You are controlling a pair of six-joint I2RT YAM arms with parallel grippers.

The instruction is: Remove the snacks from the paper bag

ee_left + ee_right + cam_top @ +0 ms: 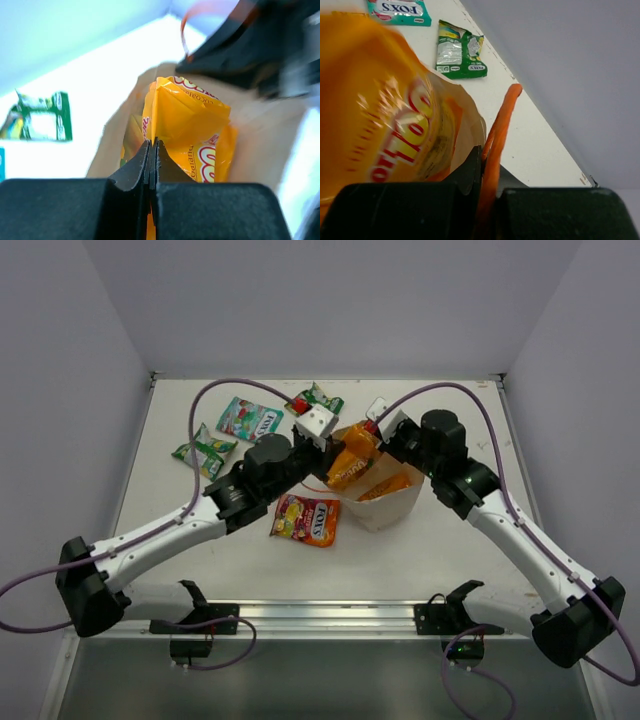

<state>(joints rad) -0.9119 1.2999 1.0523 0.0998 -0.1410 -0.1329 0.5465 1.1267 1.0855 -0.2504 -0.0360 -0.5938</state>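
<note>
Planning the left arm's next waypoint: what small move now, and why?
Probably raise the left gripper up and away: it is shut on the orange bag, which sits in the mouth of the paper bag, while the right gripper pins the rim and handle.

White arms (160, 538), black joints (268, 458), purple cables (240, 381), perhaps green LEDs (469, 480).

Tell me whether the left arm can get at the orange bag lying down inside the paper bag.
Probably not yet: the left gripper is shut on the lifted orange bag over the paper bag. Otherwise the inner orange bag lies uncovered.
</note>
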